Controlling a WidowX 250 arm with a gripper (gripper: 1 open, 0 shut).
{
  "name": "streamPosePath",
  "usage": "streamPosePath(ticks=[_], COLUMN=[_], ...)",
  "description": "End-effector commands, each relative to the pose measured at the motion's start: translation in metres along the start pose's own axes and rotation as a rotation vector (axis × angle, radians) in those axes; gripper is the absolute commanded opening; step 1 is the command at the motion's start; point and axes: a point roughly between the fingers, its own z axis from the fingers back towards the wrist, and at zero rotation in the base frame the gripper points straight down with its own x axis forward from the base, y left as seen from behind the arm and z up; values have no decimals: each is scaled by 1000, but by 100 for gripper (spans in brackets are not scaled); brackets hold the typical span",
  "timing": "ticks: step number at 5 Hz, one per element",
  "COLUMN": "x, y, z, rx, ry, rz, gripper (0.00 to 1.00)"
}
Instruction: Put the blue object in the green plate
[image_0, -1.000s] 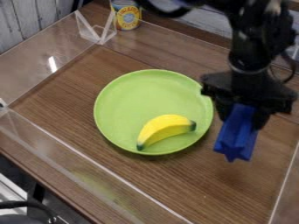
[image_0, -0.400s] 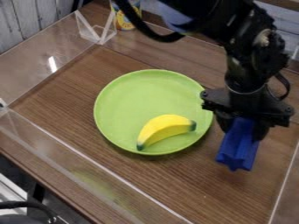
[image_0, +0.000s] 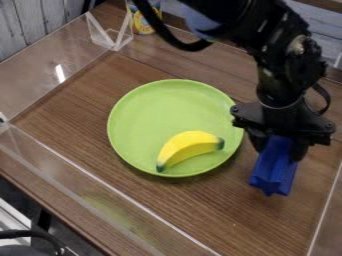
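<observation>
Gripper over blue object, right of the green plate

Gripper (image_0: 281, 135) points steeply down onto the top end of the blue object (image_0: 275, 167), which hangs from it above the wooden surface (image_0: 80, 110) just outside the green plate (image_0: 154, 110). Jaws part-open, holding it. Banana (image_0: 187, 149) occupies the plate.

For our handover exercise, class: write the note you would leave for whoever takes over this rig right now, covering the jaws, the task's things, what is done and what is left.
Gripper: pointing down over the upper end of the blue object; its jaws hold that end.
Blue object: held above the wooden table, just right of the green plate, outside its rim.
Plate: holds only a yellow banana.
Done: approach, grasp and lift of the object.
Left: move left, release in the plate.
</observation>
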Motion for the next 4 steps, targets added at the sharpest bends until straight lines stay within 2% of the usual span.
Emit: streamPosePath(ticks=[1,2,3,4], x=[12,16,18,16], y=[0,2,2,1], z=[4,1,-2,-4], rx=[-15,-13,-11,-10], ry=[-39,-44,-49,-47], rz=[13,14,13,18], gripper=[0,0,100,100])
